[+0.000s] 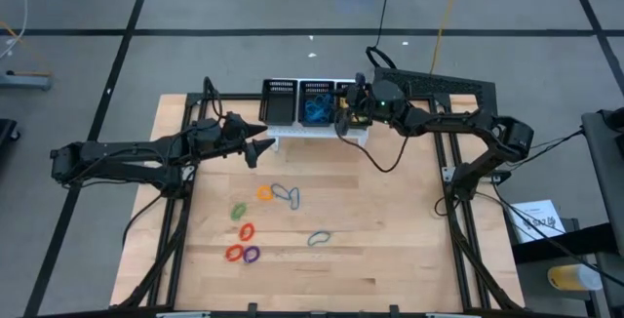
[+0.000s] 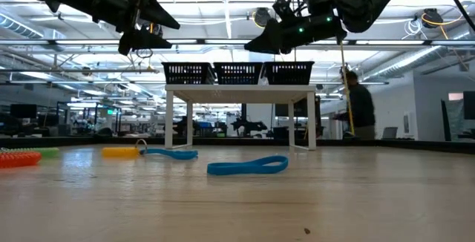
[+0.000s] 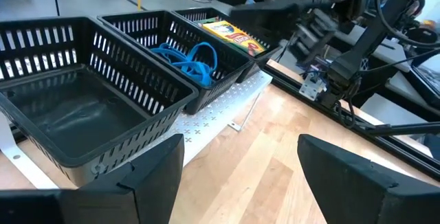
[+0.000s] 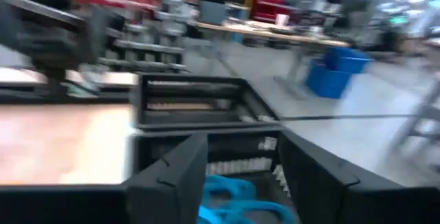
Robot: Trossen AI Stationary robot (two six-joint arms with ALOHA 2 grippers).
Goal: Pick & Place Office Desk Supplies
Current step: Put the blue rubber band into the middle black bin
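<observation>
Right gripper (image 1: 343, 115): over the organiser's (image 1: 281, 113) right end, fingers parted, nothing between them.
Left gripper (image 1: 261, 148): just in front of the organiser, fingers spread, empty.
Step tip: I'd lift clear before swinging toward the table (image 1: 390, 250).
Organiser contents: left bin bare; middle holds blue loops (image 3: 192, 56); right holds crayon boxes (image 3: 230, 33).
Still out: loose blue loops (image 1: 286, 195) and coloured loops (image 1: 243, 232) on the table.

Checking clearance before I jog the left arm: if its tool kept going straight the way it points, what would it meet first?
Probably the right arm's base: the open left tool points across the table in front of the organiser, though depth is hard to judge.
</observation>
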